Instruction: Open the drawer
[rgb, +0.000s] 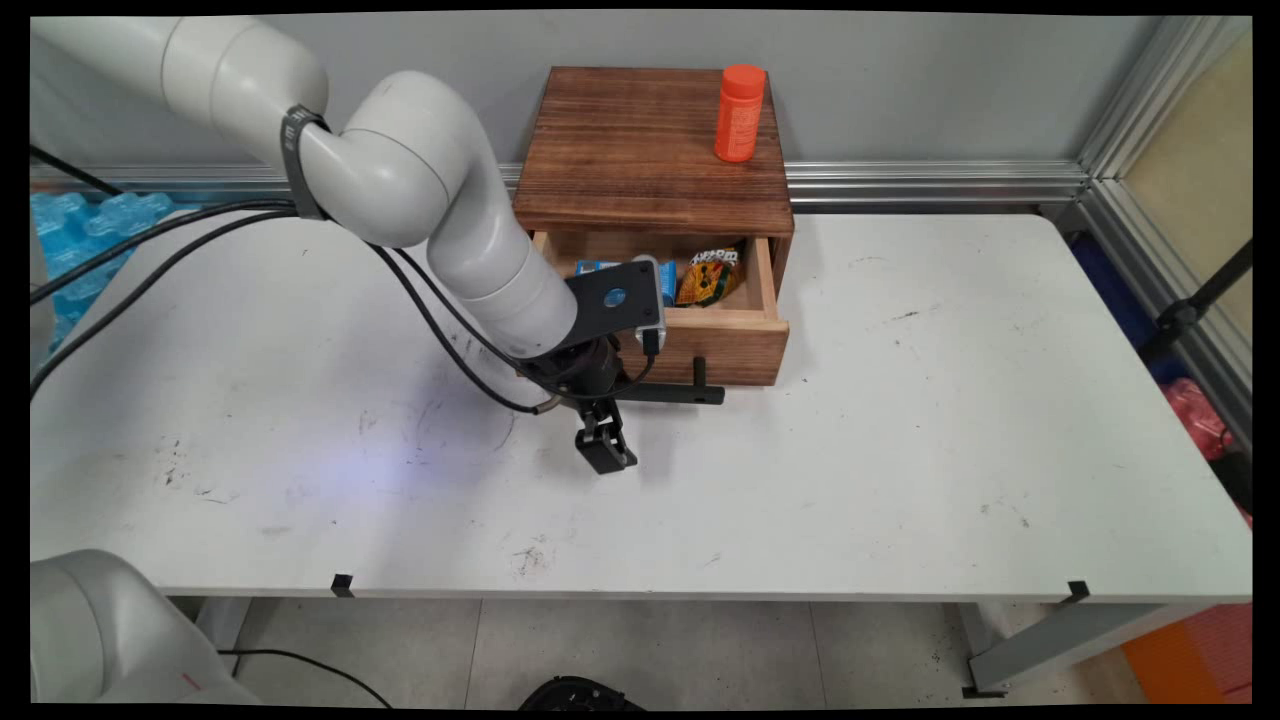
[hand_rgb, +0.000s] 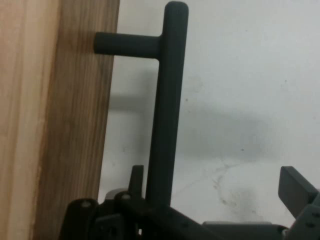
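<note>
Drawer handle (hand_rgb: 162, 100) is seen lengthwise between the spread fingers of the hand (hand_rgb: 215, 200), nearer one finger, ungripped

Wooden drawer (rgb: 720, 330), pulled partly open from the dark-topped box, front facing the near side. Black bar handle (rgb: 680, 393) on its front runs level; the gripper (rgb: 606, 452) sits open at its left end, handle between the jaws.
</note>
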